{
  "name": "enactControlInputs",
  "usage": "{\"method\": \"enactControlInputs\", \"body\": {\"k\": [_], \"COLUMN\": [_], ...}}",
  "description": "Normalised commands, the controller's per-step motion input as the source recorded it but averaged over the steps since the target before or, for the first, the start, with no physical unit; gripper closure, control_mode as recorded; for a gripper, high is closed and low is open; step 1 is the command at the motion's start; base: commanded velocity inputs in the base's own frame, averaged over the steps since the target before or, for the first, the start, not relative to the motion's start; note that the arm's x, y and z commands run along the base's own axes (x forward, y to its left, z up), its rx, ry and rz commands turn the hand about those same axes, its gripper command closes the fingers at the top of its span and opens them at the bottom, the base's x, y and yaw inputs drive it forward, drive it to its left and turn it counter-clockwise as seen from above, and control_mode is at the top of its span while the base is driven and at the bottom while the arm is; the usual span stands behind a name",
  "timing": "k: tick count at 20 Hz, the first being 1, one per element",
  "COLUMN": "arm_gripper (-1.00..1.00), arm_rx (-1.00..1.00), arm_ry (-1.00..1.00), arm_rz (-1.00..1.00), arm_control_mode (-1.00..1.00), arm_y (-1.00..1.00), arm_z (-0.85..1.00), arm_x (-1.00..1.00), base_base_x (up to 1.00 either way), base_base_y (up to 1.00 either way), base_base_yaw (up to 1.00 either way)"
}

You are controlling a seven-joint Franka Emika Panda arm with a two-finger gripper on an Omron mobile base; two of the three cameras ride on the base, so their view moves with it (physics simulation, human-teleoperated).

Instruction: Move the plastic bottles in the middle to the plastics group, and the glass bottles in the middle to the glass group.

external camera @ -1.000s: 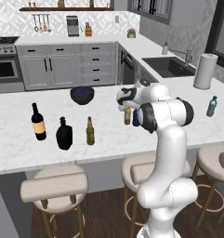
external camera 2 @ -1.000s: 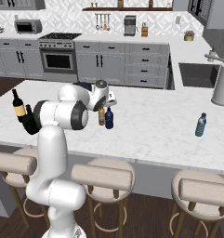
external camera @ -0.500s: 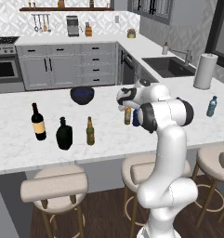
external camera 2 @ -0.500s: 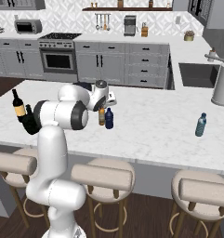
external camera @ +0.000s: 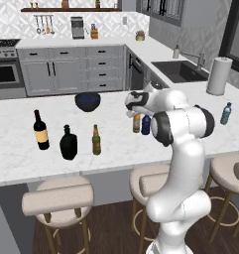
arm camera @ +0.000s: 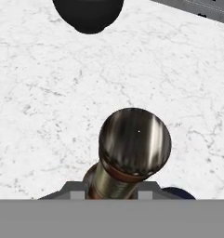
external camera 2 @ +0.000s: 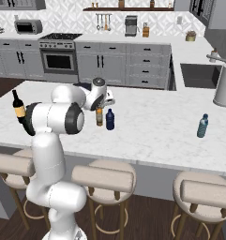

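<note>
My gripper (external camera: 136, 106) (external camera 2: 101, 102) is shut on the neck of the slim light-amber beer bottle (external camera: 136, 123) (external camera 2: 99, 117), which stands upright on the island counter. In the hand view its metal cap (arm camera: 134, 142) sits just above my fingers. The small dark blue plastic bottle (external camera: 146, 125) (external camera 2: 110, 120) (arm camera: 176, 193) stands right beside it. At the left of the counter stand the wine bottle (external camera: 40, 130) (external camera 2: 18, 107), the black flask (external camera: 68, 144) and the olive-brown beer bottle (external camera: 96, 140). The pale blue water bottle (external camera: 225, 113) (external camera 2: 202, 126) stands far right.
A dark blue bowl (external camera: 88, 101) (arm camera: 88, 14) sits on the counter behind the bottles. A paper towel roll (external camera: 218, 76) (external camera 2: 224, 85) stands near the sink at the right. Stools line the counter's front edge.
The jaws have closed onto the amber beer bottle's neck. The arm has shifted slightly, and the bottles have stayed where they were.
</note>
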Motion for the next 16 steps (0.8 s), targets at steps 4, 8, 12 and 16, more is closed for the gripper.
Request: {"method": "enactControlInputs", "body": {"k": [4,8,12,16], "arm_gripper": [1.00,1.00,1.00,1.00], "arm_rx": [0.00,0.00,0.00,0.00], "arm_ry": [0.00,0.00,0.00,0.00], "arm_rz": [0.23,0.34,0.27,0.20], "arm_control_mode": [-1.00,-1.00,-1.00,-1.00], "arm_y": [0.55,0.74,0.73,0.71], "arm_z": [0.04,0.06,0.09,0.00], "arm_x": [-0.79,-0.55,-0.23,-0.03], "base_base_x": [0.00,0.00,0.00,0.00], "base_base_y": [0.00,0.00,0.00,0.00], "base_base_yaw": [0.00,0.00,0.00,0.00]}}
